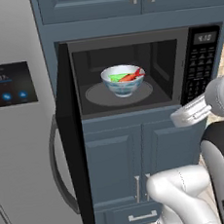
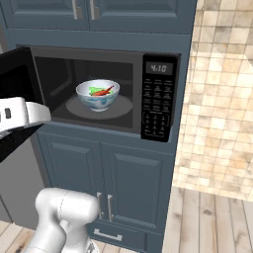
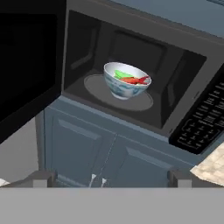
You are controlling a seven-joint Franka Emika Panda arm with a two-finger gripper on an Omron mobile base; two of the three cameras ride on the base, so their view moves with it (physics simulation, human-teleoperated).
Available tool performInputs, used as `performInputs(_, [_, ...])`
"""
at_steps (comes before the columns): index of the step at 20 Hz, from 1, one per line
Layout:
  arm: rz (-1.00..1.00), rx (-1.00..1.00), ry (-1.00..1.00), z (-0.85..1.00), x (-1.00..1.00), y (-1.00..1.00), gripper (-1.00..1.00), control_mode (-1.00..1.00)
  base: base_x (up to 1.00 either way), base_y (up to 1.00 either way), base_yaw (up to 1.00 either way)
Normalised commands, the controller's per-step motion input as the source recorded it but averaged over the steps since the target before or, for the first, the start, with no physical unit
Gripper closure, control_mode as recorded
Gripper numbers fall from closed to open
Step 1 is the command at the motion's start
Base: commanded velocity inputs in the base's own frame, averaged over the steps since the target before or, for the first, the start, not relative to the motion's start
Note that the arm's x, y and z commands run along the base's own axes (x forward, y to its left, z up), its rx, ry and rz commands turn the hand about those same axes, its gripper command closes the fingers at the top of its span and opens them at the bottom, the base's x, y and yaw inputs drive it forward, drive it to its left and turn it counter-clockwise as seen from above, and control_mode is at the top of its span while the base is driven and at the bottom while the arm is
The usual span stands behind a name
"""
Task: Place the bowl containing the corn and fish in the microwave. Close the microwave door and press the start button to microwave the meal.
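A white bowl [image 1: 123, 81] patterned in pale blue is being shown with green corn [image 1: 116, 77] and a red-orange fish [image 1: 131, 76], on a grey turntable [image 1: 97, 97] in a black microwave [image 1: 196, 61]. Slate-blue cabinets [image 1: 115, 167] are being framed by a grey fridge [image 1: 20, 153] and beige mottled tiles [image 2: 222, 99] above pale wood flooring [image 2: 212, 222].

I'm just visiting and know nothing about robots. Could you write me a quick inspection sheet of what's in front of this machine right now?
Surface: grey turntable inside the microwave, carrying the bowl.
Job's things: bowl on the turntable, corn and fish inside it; microwave door swung wide open.
Clutter: nothing seen.
Claw: claw open, empty, held back from the microwave.
Cables: nothing seen.
Surroundings: blue cabinets, fridge, tiled wall, wooden floor.
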Motion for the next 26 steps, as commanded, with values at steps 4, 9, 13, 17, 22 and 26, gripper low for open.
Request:
performInputs(4, [0.0, -0.37, 0.0, 0.05, -0.56, 0.02, -1.0, -1.0, 0.0, 0.0, 0.0])
performInputs(9, [0.0, -0.4, 0.0, -0.01, -0.51, 0.4, -1.0, -1.0, 0.0, 0.0, 0.0])
performInputs(13, [0.0, -0.37, 0.0, 0.0, -0.36, 0.73, -1.0, -1.0, 0.0, 0.0, 0.0])
performInputs(17, [0.0, -0.35, 0.0, 0.0, -0.17, 0.91, -1.0, -1.0, 0.0, 0.0, 0.0])
performInputs(22, [-0.02, -0.37, -0.02, -0.12, -0.06, 0.93, -1.0, -1.0, 0.0, 0.0, 0.0])
performInputs(26, [-0.09, -0.45, -0.02, -0.66, 0.0, 0.78, -1.0, -1.0, 0.0, 0.0, 0.0])
